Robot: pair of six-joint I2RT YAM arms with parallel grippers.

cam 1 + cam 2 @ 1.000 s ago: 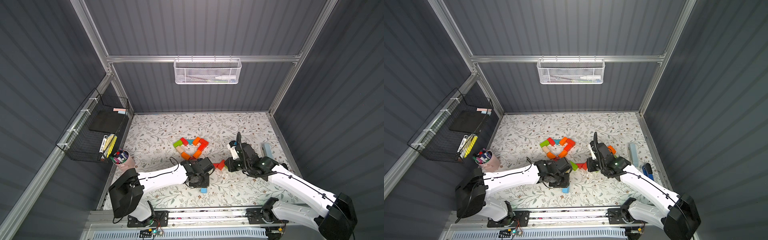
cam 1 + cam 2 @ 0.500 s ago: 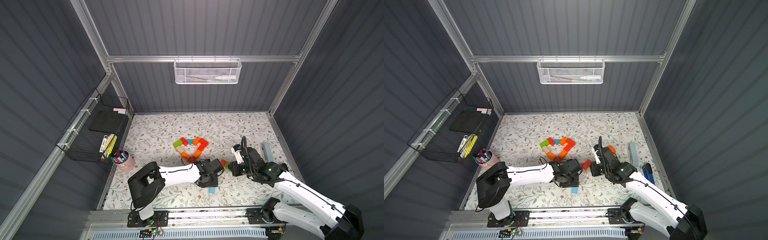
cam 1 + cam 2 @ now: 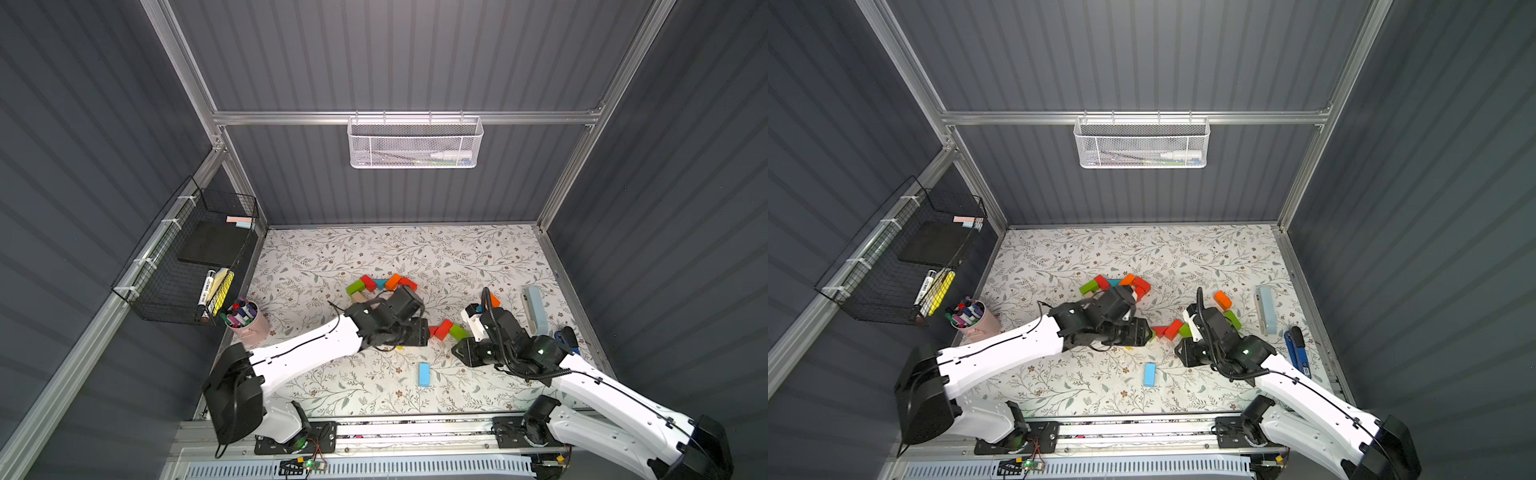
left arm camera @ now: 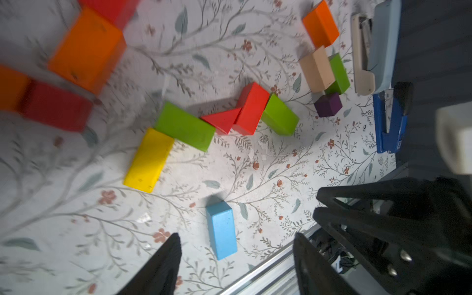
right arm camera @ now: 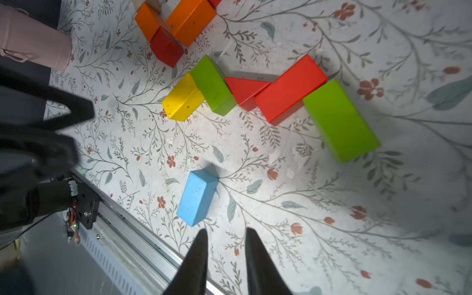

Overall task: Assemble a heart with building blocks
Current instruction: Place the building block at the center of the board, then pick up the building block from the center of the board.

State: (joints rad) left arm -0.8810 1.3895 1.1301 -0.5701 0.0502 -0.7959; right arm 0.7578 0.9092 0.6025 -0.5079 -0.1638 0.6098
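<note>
Jaws of the left gripper [image 4: 235, 265] stand wide apart, empty; those of the right gripper [image 5: 226, 260] are parted only a little, empty. Some building blocks [image 3: 444, 327] lie in a row between both arms; a blue block [image 3: 423, 374] lies alone, nearer.

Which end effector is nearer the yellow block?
Left. The left end effector hangs over the yellow block, mostly hiding it from above; the right end effector is at the block row's opposite end.

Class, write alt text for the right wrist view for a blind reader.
A blue block lies alone on the floral table, just beyond two slightly parted, empty black fingers. Farther off, yellow, green and red blocks touch in a row.
</note>
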